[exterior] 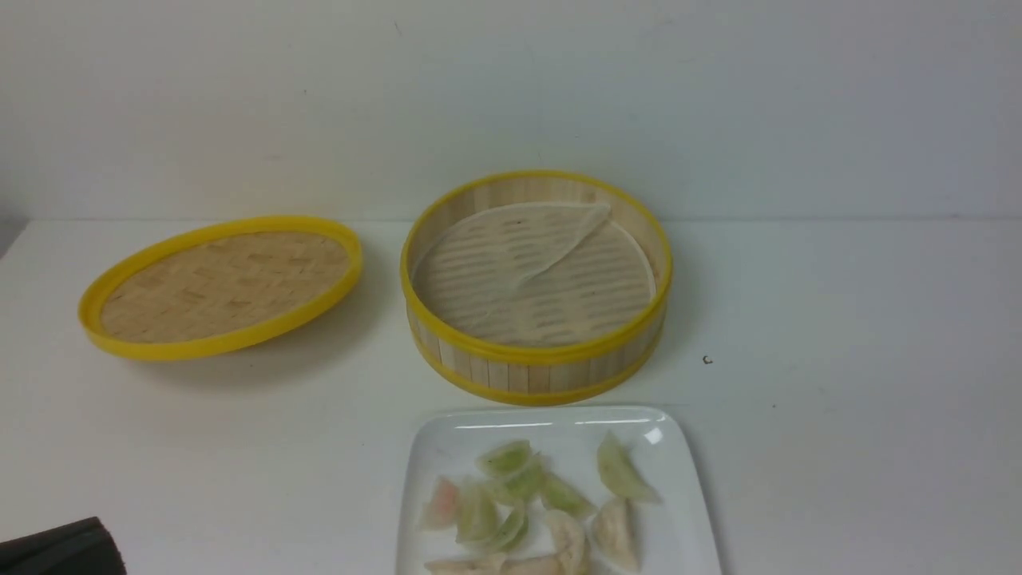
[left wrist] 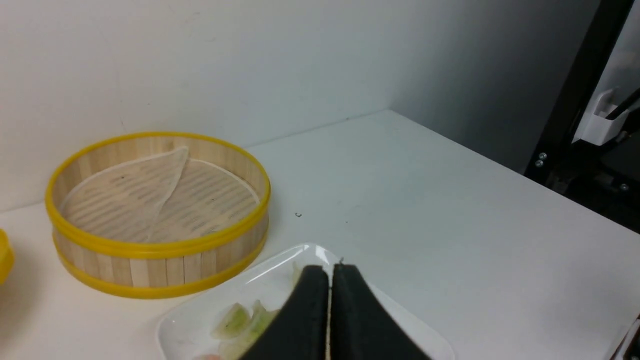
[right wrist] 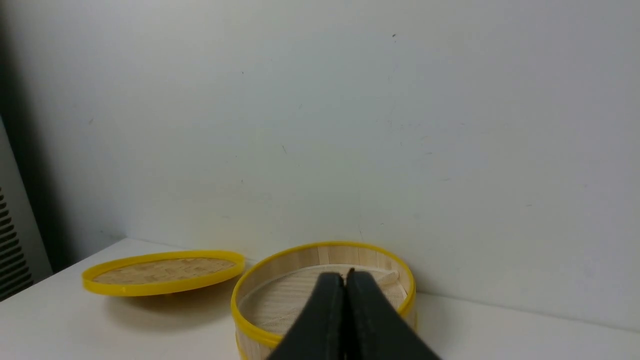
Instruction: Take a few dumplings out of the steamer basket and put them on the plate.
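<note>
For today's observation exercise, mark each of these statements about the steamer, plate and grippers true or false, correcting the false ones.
1. The round bamboo steamer basket with yellow rims holds several dumplings. False: only its folded white paper liner lies inside.
2. The dumplings lie on the glossy white squarish plate. True.
3. The flat woven yellow-rimmed lid covers the basket. False: it sits beside it, on the robot's left.
4. The left gripper is shut. True.
5. The right gripper holds a dumpling. False: shut, empty.

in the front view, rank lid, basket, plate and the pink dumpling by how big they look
1. Lid and basket: alike, not ranked.
2. Plate: cut off by the frame and nearer the camera, so unsure.
3. Pink dumpling: smallest.
</note>
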Robot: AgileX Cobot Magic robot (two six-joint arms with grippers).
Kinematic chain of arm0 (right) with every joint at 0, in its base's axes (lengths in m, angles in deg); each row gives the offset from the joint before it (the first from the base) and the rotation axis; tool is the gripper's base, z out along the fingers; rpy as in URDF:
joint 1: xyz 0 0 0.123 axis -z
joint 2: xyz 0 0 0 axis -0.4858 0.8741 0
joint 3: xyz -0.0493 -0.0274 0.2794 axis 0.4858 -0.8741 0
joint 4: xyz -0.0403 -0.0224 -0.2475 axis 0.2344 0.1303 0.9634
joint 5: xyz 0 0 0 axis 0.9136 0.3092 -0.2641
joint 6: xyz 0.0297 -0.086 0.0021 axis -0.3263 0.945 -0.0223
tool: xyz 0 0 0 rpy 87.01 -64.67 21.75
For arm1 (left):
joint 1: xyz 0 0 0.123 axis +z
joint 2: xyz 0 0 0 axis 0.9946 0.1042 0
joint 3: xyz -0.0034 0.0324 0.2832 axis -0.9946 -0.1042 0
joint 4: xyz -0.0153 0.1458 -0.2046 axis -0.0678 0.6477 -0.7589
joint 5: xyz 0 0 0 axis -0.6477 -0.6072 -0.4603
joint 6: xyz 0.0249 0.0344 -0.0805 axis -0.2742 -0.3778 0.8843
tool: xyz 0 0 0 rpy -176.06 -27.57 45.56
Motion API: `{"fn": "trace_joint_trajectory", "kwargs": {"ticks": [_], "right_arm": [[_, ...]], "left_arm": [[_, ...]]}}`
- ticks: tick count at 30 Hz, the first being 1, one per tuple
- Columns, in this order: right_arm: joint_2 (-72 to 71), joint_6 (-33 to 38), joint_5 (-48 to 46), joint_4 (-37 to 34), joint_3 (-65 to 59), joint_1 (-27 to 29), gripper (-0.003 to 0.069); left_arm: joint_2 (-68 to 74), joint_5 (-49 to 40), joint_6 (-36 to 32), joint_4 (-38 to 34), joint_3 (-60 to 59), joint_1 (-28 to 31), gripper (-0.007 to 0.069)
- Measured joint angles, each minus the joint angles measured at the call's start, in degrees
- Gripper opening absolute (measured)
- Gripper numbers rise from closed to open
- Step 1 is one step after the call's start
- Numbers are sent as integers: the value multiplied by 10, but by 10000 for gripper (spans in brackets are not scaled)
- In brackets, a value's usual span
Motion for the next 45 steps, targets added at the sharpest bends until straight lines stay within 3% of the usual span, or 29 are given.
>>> {"fn": "trace_joint_trajectory", "kwargs": {"ticks": [6,10,11,12,13,19,45], "right_arm": [[0,-2,0,0,0,0,-15],[0,-3,0,0,0,0,-15],[0,-3,0,0,0,0,-15],[0,-3,0,0,0,0,-15],[0,-3,0,0,0,0,-15],[0,-3,0,0,0,0,-15],[0,-4,-3,0,0,0,-15]], "left_arm": [[-12,6,-11,55,-20,28,-6],[-47,36,-14,83,-91,133,-6],[-63,49,-14,83,-127,181,-6],[-68,50,-14,82,-132,188,-6],[-89,65,-14,82,-177,243,-6],[-109,77,-25,82,-277,332,-6],[-109,89,-27,81,-301,346,-6]]}}
